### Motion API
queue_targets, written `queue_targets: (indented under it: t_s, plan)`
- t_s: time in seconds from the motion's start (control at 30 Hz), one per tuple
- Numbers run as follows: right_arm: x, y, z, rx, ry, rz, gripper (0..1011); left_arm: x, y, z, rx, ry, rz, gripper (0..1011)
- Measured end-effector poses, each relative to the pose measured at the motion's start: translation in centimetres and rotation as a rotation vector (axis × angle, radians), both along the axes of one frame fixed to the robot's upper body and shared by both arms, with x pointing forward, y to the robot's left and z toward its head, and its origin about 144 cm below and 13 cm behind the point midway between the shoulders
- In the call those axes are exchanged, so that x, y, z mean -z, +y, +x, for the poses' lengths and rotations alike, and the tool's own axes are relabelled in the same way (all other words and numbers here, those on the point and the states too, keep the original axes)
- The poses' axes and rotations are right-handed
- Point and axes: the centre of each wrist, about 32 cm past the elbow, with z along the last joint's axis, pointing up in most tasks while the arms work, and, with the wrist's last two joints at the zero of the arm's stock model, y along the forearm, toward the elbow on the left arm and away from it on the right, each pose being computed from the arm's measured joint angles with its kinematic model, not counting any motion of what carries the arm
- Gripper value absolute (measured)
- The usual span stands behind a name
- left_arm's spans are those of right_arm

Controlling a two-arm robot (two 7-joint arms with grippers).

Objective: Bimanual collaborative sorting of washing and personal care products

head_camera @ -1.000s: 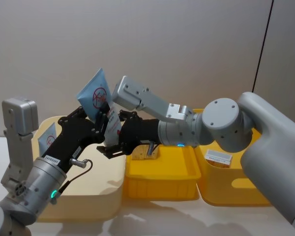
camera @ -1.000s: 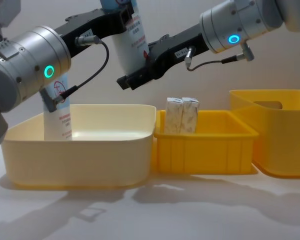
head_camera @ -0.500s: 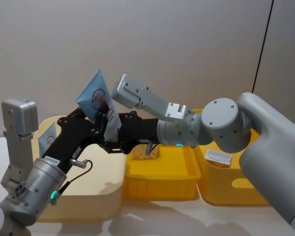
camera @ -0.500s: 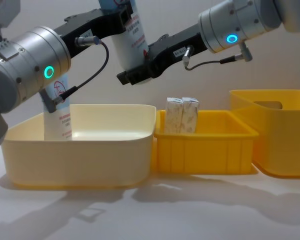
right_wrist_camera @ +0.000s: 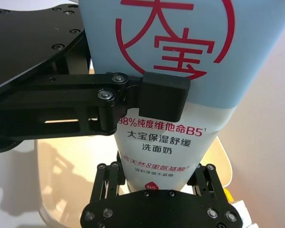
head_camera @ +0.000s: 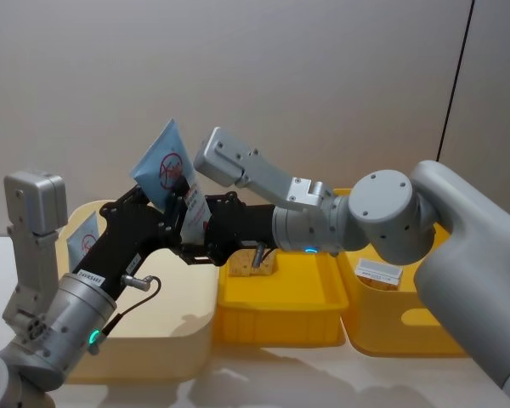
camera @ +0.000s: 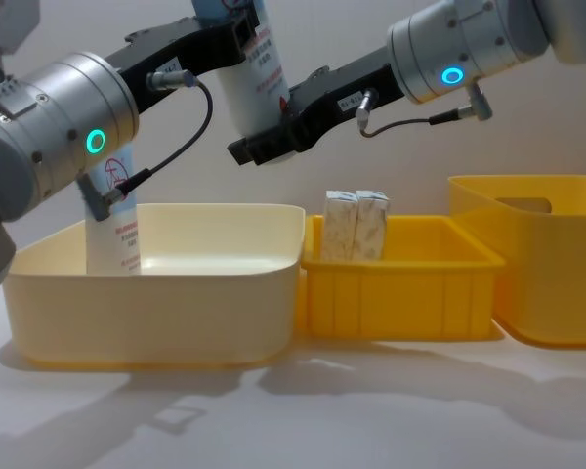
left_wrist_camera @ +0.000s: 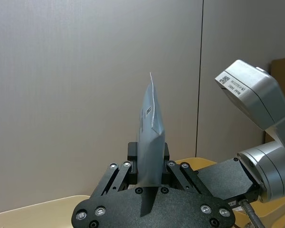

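Handover mid-air above the cream tub: my left gripper and right gripper both clamp one tube. Second tube stands inside at 9 o'clock; two cartons stand in the yellow bin. Drop pending.

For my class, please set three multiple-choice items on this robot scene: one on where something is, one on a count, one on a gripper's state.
1. Where does the second squeeze tube stand?
A. in the cream tub
B. in the small yellow bin
C. on the bare table

2. How many marbled cartons stand in the small yellow bin?
A. none
B. two
C. five

3. What is the left gripper doing?
A. hanging open over the table
B. shut on the raised squeeze tube
C. resting in a tub

Answers:
1 A: the chest view shows it upright at the far left end of the cream tub.
2 B: two cartons stand side by side.
3 B: its fingers clamp the raised squeeze tube, with the right gripper at the tube's lower end.
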Motion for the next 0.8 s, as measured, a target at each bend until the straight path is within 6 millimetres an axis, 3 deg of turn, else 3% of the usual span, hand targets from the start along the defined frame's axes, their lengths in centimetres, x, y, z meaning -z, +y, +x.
queue_targets:
  t_s: [0.8]
  plan:
    - [-0.02, 0.01, 0.01, 0.001, 0.000, 0.003, 652, 0.04, 0.00, -0.02, 0.000, 0.002, 0.000, 249]
